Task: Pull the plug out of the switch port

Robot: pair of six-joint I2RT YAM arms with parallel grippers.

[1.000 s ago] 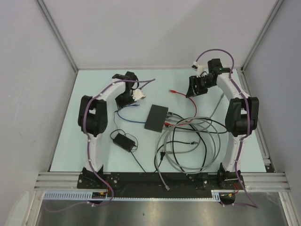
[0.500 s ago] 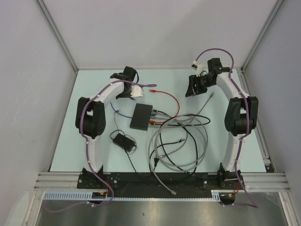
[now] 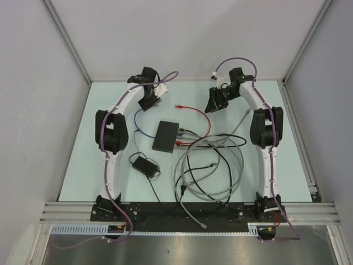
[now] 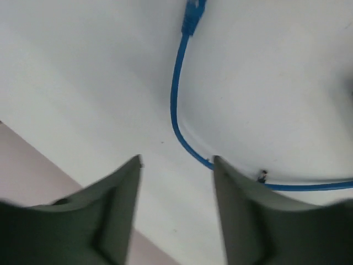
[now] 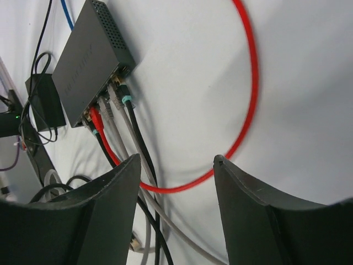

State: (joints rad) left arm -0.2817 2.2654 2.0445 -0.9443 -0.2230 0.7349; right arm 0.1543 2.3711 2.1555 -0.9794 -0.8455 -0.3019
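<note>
While the flat matte-black rectangular switch is sitting near the middle of the pale green bench, both arms are reaching over its far side. The left end effector is hanging wide and empty above a thin blue cable, whose blue plug is lying loose on the bench, apart from the switch. The right end effector, likewise spread wide with nothing between its jaws, is looking down at the port row, where a red plug, two grey plugs and a black plug are sitting in their sockets. A thin red cable is curving away across the bench.

To this onlooker, the job is sitting between grasps: one lead looks to be out and nothing is in hand. The next pull is calling for an end effector to drop low beside the ports, close narrowly on a single plug body among crowded neighbours, and draw straight out. The light switch may be sliding along unless braced.
</note>
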